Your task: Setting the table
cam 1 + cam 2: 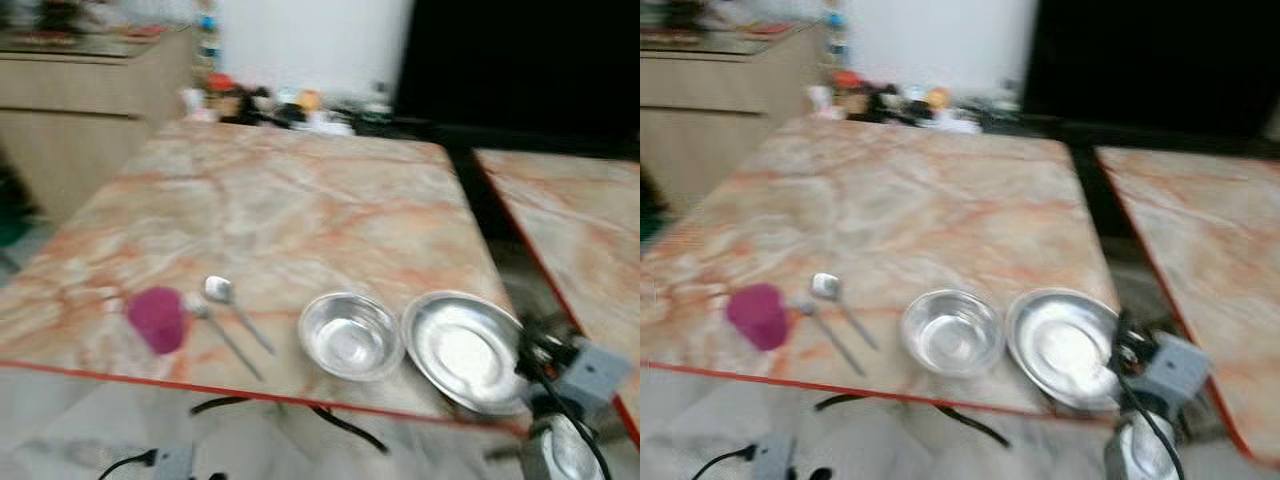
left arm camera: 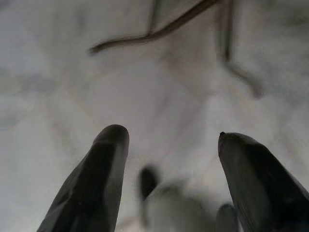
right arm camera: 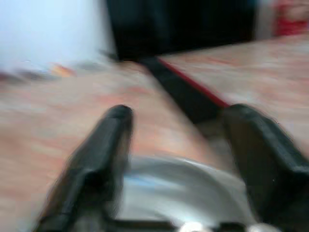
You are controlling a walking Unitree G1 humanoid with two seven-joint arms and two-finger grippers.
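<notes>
A blurred view of a marble table with a red edge. Along its near edge, from the left corner toward the right, sit a pink cup, a fork and a spoon lying side by side, a metal bowl and a metal plate at the near right corner. The bowl and plate almost touch. The right gripper is at the plate's rim, fingers spread apart with the plate between them. The left gripper hangs over the pale floor, fingers spread and holding nothing. A second table stands to the right, across a dark gap.
</notes>
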